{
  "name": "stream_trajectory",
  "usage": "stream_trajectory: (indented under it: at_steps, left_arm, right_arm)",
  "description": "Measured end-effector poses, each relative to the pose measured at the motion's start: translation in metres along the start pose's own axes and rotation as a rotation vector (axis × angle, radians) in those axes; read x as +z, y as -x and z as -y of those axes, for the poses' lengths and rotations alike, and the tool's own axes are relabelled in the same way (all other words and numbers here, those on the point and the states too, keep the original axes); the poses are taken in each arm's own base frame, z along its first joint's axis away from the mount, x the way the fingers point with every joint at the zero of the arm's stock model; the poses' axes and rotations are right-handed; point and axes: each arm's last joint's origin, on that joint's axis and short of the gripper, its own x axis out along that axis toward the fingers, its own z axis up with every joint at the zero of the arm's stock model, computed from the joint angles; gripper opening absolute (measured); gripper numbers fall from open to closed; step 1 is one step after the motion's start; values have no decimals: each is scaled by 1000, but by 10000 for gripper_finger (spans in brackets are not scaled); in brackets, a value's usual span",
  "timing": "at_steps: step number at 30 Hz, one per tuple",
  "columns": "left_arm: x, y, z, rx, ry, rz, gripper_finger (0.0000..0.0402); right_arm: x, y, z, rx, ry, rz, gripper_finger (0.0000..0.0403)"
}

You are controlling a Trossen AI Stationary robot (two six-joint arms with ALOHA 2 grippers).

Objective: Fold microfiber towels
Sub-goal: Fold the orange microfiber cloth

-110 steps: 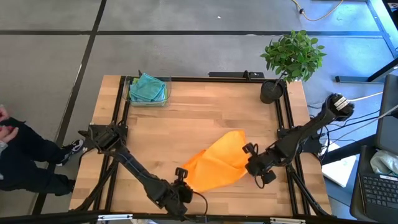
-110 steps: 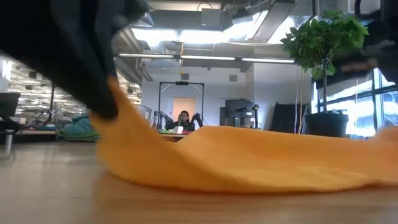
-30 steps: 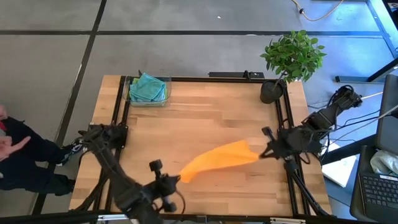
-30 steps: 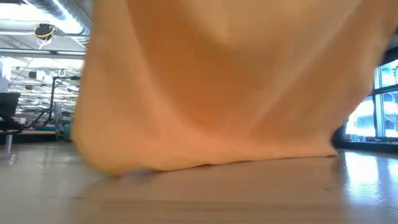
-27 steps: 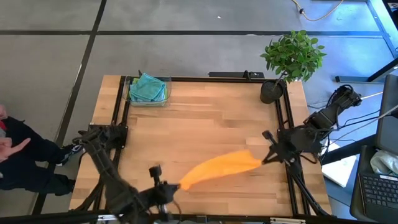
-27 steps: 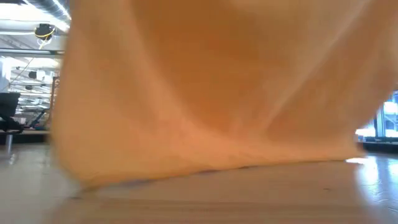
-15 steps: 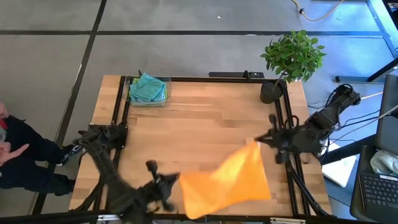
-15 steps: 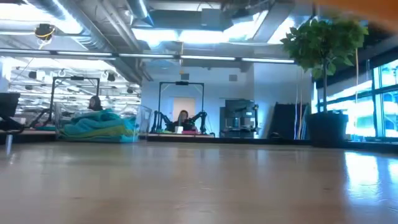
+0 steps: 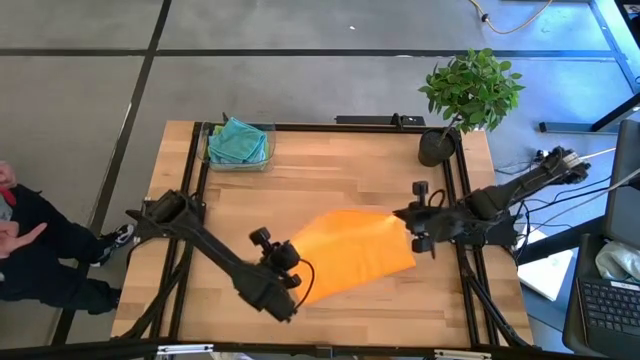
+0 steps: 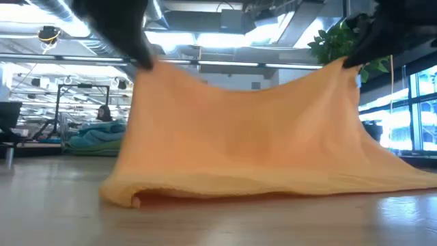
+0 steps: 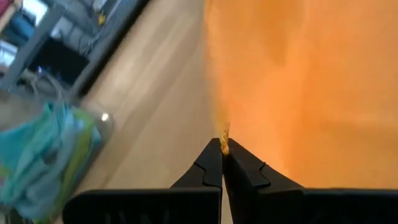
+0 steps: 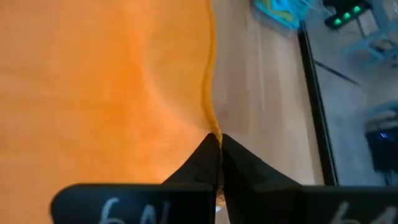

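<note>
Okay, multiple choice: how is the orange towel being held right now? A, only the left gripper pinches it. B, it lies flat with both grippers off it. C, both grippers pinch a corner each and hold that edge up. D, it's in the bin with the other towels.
C: the left gripper and the right gripper are each shut on a corner of the orange towel, and the low view shows that edge lifted while the opposite edge rests on the table.

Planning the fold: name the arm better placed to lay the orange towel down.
Neither alone. The left gripper and right gripper each pinch a corner of the orange towel, so both should probably lower together.
</note>
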Motion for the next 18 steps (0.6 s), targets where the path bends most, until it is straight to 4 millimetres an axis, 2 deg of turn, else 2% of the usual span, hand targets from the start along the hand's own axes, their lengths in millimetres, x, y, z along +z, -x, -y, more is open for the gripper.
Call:
stream_trajectory:
  at_steps: [3, 6, 11, 18]
  left_arm:
    - [-14, -15, 0, 26, 17, -42, 0]
    - [-27, -22, 0, 38, 53, -55, 0]
    - [-39, -19, 3, 20, 63, -43, 0]
    - [-53, -20, 2, 35, 107, -44, 0]
  right_arm:
    - [-1, -14, 0, -16, 5, -70, 13]
    - [-1, -27, 1, -8, 12, -124, 11]
    - [-1, -47, 2, 44, 36, -184, 15]
    - [3, -75, 4, 167, 112, -172, 18]
